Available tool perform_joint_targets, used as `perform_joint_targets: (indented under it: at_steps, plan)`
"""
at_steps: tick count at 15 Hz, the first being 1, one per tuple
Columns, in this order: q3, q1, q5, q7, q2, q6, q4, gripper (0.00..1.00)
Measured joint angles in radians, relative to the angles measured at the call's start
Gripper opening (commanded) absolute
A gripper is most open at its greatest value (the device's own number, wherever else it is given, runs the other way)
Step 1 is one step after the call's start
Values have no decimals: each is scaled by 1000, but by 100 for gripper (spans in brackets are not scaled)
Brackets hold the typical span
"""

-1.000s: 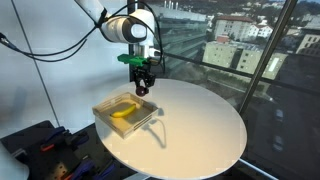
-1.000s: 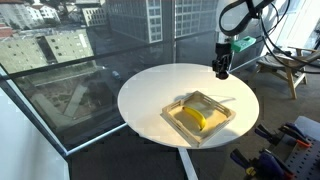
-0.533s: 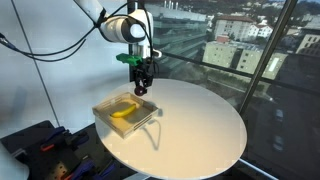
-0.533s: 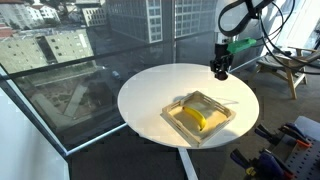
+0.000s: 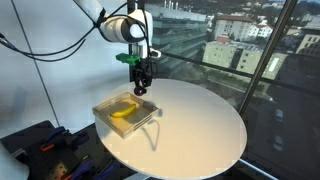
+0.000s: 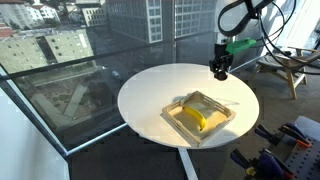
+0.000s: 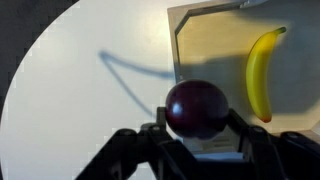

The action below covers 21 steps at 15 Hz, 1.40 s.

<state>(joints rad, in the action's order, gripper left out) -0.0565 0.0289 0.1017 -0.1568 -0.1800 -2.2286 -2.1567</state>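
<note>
Gripper (image 5: 142,88) is clamped tight on a dark red plum (image 7: 197,108), holding it up in the air just over the edge of the tray (image 7: 205,50). There's a banana (image 7: 262,72) lying in the tray, which sits on the round white table (image 7: 60,100).

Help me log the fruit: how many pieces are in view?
2. A yellow banana lies in the tray; a dark red round fruit is clamped in the jaws above the table. Nothing seems hidden.

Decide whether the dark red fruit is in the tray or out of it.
Out. The gripper holds the dark red fruit in the air, off the tray; only the banana lies inside.
</note>
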Motion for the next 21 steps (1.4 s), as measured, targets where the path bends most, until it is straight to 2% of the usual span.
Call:
perform_joint_targets:
  at_steps: [7, 8, 21]
  plan:
    - [6, -4, -22, 0, 0, 1, 0, 35]
    - [8, -5, -28, 0, 0, 2, 0, 60]
    - [8, -5, -28, 0, -6, 1, 0, 60]
